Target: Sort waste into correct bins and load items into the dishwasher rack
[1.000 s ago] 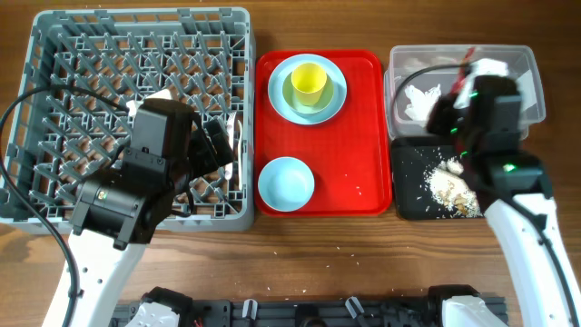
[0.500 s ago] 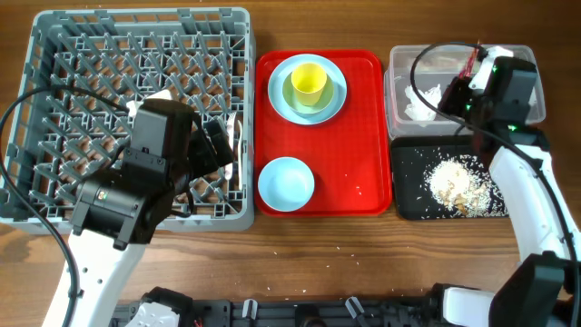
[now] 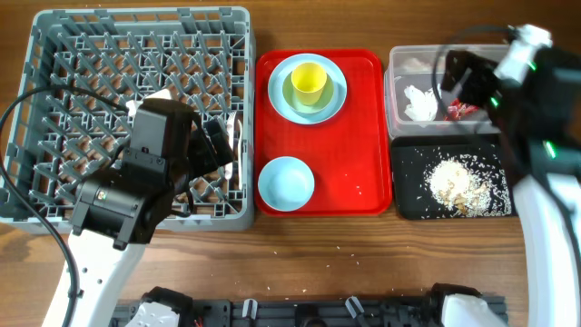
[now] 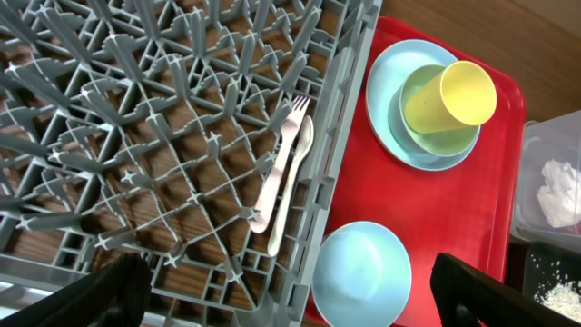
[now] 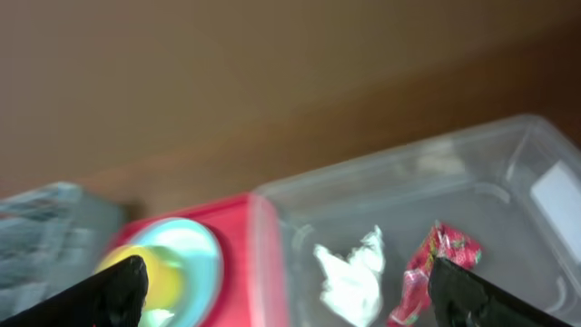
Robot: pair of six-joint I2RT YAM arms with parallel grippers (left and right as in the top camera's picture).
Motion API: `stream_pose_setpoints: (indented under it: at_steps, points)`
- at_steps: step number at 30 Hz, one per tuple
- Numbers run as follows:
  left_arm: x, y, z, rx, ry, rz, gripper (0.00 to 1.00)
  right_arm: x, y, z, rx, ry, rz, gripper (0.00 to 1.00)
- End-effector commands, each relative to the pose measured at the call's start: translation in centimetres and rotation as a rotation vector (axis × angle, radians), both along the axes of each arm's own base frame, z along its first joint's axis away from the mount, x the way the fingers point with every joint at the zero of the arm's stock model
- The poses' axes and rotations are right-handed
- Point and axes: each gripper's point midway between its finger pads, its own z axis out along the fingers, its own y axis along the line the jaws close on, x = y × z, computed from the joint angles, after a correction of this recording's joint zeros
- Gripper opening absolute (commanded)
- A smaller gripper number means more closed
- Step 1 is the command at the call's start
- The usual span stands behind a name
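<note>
My right gripper (image 3: 465, 80) hangs open over the clear tub (image 3: 531, 73). In the tub lie the white napkin (image 5: 354, 272) and the red wrapper (image 5: 434, 263), nothing between the fingers (image 5: 290, 304). Rice crumbs (image 3: 458, 182) cover the black tray (image 3: 407, 202). My left gripper (image 4: 290, 304) stands open above the grey rack's (image 3: 54, 54) right edge. The white fork (image 4: 280, 168) and spoon (image 4: 292, 186) rest inside the rack. On the red tray (image 3: 363, 136) a plate (image 4: 386, 100) carries a bowl (image 4: 425, 136) and the yellow cup (image 4: 463, 91). A second bowl (image 3: 286, 182) sits nearer.
No stray crumbs dot the red tray and the wooden table (image 3: 363, 263) in front. The rack fills the left side, and the tub and black tray stand one behind the other at the right.
The right gripper moved back and right over the clear tub and opened. The red wrapper dropped from it and now lies beside the napkin. The left arm has not moved.
</note>
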Motion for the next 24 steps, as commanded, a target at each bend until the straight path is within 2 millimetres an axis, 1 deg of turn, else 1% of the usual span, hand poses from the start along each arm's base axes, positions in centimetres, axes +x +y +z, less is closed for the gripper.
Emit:
stream_pose_setpoints:
  at_steps: [1, 2, 3, 4, 5, 6, 7, 8, 9, 10, 11, 13, 15, 24]
  points:
    - [0.0, 0.0, 0.5, -0.008, -0.015, 0.001, 1.00, -8.4, 2.3, 7.4, -0.014, -0.162, 0.070, 1.00]
    - [0.0, 0.0, 0.5, -0.008, -0.015, 0.001, 1.00, -12.1, 2.4, 8.7, -0.036, -0.203, 0.051, 1.00]
    - [0.0, 0.0, 0.5, -0.008, -0.015, 0.001, 1.00, -16.9, 2.2, 9.4, -0.062, -0.238, -0.001, 1.00]
    - [0.0, 0.0, 0.5, -0.008, -0.015, 0.001, 1.00, -19.4, 2.1, 9.3, -0.072, -0.248, -0.029, 1.00]
    - [0.0, 0.0, 0.5, -0.008, -0.015, 0.001, 1.00, -21.5, 2.0, 8.8, -0.079, -0.249, -0.048, 1.00]
    - [0.0, 0.0, 0.5, -0.008, -0.015, 0.001, 1.00, -23.8, 1.7, 7.9, -0.093, -0.237, -0.085, 1.00]
    - [0.0, 0.0, 0.5, -0.008, -0.014, 0.001, 1.00, -25.5, 1.3, 7.1, -0.104, -0.225, -0.115, 1.00]
    - [0.0, 0.0, 0.5, -0.008, -0.015, 0.001, 1.00, -26.3, 1.4, 6.7, -0.105, -0.222, -0.119, 1.00]
    - [0.0, 0.0, 0.5, -0.008, -0.015, 0.001, 1.00, -27.1, 1.6, 5.8, -0.092, -0.196, -0.116, 1.00]
    - [0.0, 0.0, 0.5, -0.008, -0.015, 0.001, 1.00, -27.6, 1.7, 4.4, -0.065, -0.139, -0.125, 1.00]
    - [0.0, 0.0, 0.5, -0.008, -0.015, 0.001, 1.00, -27.7, 1.9, 3.5, -0.012, -0.105, -0.131, 1.00]
    - [0.0, 0.0, 0.5, -0.008, -0.015, 0.001, 1.00, -27.9, 2.3, 3.0, 0.156, -0.081, -0.192, 1.00]
    - [0.0, 0.0, 0.5, -0.008, -0.015, 0.001, 1.00, -28.2, 2.3, 2.3, 0.220, -0.052, -0.225, 1.00]
    - [0.0, 0.0, 0.5, -0.008, -0.014, 0.001, 1.00, -28.2, 2.3, 2.3, 0.241, -0.051, -0.236, 1.00]
